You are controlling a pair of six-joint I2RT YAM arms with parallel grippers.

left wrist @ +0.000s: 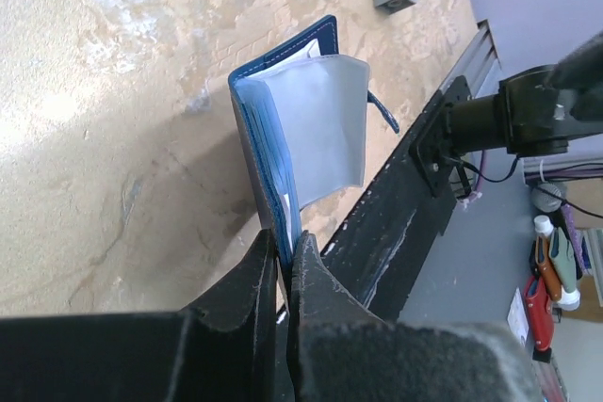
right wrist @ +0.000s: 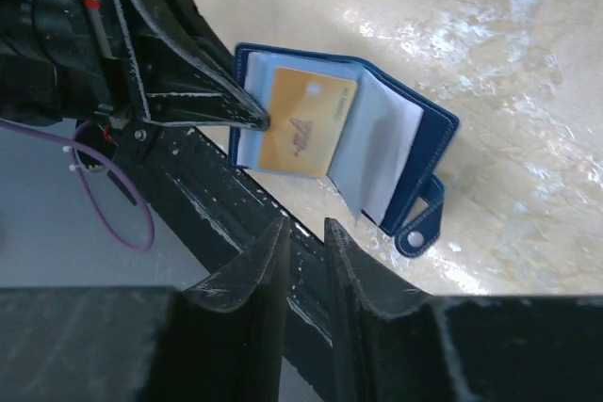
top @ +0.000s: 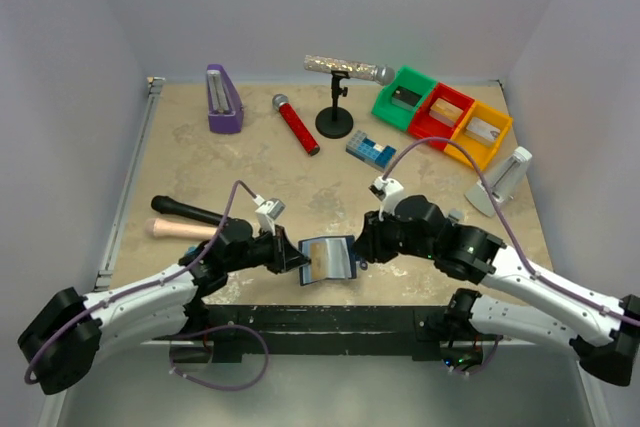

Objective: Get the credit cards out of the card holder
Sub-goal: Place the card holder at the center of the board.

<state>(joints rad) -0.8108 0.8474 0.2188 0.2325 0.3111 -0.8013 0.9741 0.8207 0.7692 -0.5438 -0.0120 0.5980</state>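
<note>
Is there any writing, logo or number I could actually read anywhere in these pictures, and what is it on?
No text here reads clearly.
Gold card in the open card holder: a pale logo-like mark and some small print, too blurred to read.
Small bottles beyond the table edge, in the left wrist view: any labels are too small to read.

I count one card holder (top: 328, 257) near me, one gold card (right wrist: 303, 124) showing. Far side: two microphones, red microphone (top: 296, 124) and glittery microphone (top: 348, 70); three bins, green bin (top: 384, 105), red bin (top: 421, 129), yellow bin (top: 504, 127); one purple metronome (top: 223, 100); one brick block (top: 371, 151).
</note>
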